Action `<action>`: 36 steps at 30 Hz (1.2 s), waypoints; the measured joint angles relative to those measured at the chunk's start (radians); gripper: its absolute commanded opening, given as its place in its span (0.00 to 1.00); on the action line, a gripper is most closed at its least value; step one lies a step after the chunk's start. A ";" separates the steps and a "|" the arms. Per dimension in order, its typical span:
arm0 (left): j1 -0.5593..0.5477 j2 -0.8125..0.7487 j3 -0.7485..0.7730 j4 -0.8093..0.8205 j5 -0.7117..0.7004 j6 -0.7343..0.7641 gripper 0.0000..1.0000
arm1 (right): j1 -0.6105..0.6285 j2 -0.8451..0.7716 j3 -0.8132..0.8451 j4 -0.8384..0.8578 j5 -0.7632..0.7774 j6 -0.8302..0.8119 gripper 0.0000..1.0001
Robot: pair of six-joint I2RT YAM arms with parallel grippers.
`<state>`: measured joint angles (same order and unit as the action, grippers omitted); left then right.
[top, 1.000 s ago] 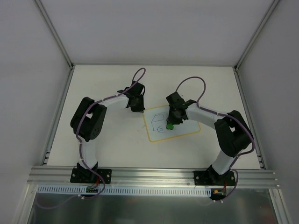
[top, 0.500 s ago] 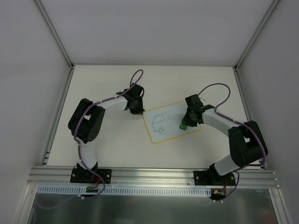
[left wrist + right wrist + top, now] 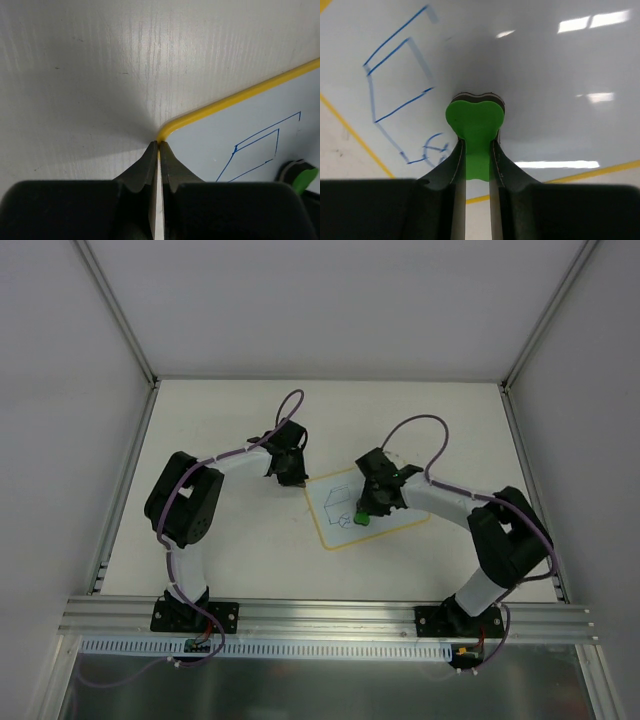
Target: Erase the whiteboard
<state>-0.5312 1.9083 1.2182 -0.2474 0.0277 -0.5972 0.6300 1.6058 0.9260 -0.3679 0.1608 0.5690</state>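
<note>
From above, the left gripper (image 3: 290,472) sits at the far left corner of the whiteboard (image 3: 345,532), which lies flat and slightly skewed on the table (image 3: 260,565), mid-way between the two arms. That view is too distant to show how its jaws stand. The left wrist view settles it: the left gripper (image 3: 159,145) is clenched to a hairline slit, tips right at the rounded yellow corner of the whiteboard (image 3: 250,120); whether they nip the rim or only press beside it cannot be told. This view also catches the blue line drawing (image 3: 255,150) and, at its right edge, a bit of the green eraser (image 3: 300,177).

Further right in the overhead view, the right gripper (image 3: 365,508) points down onto the board with the green eraser (image 3: 362,517) at its tip. The right wrist view shows what the overhead cannot: the right gripper (image 3: 476,150) squeezes the green eraser (image 3: 475,122) between both fingers, its head pressed on the whiteboard (image 3: 545,65), just right of the blue line drawing (image 3: 395,75), a box shape with a small circle below
</note>
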 measured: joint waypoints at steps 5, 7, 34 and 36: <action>0.001 -0.007 -0.010 -0.001 -0.002 -0.014 0.00 | 0.167 0.159 0.175 -0.001 -0.049 0.018 0.00; 0.001 -0.011 -0.014 -0.002 -0.003 -0.017 0.00 | 0.193 0.187 0.204 0.006 -0.066 0.022 0.00; 0.003 -0.026 -0.032 -0.019 0.015 -0.049 0.00 | 0.217 0.137 0.171 -0.097 -0.061 0.008 0.00; 0.003 -0.026 -0.032 -0.019 0.015 -0.050 0.00 | 0.242 0.153 0.187 -0.093 -0.078 0.012 0.00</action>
<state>-0.5282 1.8820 1.1866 -0.2668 0.0429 -0.6468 0.8719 1.7584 1.1126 -0.4614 0.0830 0.5808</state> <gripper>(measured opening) 0.010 0.192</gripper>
